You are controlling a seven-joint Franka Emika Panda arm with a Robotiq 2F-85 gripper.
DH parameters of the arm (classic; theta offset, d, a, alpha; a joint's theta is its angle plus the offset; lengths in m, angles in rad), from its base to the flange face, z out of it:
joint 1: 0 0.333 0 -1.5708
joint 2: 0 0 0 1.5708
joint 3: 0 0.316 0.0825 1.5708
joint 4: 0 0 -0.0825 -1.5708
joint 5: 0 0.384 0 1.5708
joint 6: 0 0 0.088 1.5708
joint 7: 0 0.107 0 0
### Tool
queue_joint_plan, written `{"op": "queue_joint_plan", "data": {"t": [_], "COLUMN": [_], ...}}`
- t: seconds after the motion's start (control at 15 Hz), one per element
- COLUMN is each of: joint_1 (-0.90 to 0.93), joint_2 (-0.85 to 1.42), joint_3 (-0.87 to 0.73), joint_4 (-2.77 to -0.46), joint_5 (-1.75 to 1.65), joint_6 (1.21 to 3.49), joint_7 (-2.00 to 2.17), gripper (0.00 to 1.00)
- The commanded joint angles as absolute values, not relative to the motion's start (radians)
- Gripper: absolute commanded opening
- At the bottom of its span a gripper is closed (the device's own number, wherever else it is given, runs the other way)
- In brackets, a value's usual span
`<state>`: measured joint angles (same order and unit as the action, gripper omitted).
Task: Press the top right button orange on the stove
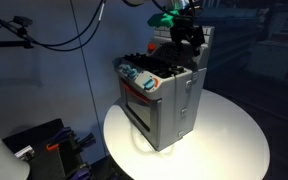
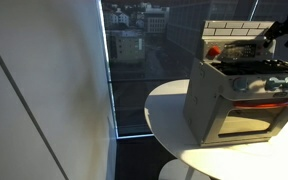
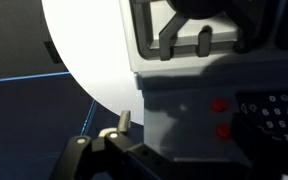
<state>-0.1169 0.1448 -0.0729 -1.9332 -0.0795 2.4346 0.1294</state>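
Stove [image 1: 164, 100] stands near the middle of the round white desk [image 1: 234, 140]. Fingers [image 1: 190, 38] come down from above and hang over the stove's rear top, beside the brick back panel [image 2: 232, 31]. Finger spread cannot be determined.

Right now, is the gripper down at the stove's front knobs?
No: in an exterior view the gripper hangs above the rear of the stove top, away from the front knobs.

Gripper [image 1: 189, 40] hangs pointing down — jaw state unclear.
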Motion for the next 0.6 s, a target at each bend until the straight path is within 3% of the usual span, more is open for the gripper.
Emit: {"op": "queue_joint_plan", "data": {"t": [0.0, 0.53], "joint_1": [-0.112, -0.113], "joint_2": [0.162, 0.175], "joint_3": [-0.082, -0.083], "joint_4": [-1.901, -1.895], "joint_5": [-0.048, -0.045], "joint_6": [2.431, 2.435], "joint_7": [0.093, 0.089], "gripper": [1.00, 1.00]}}
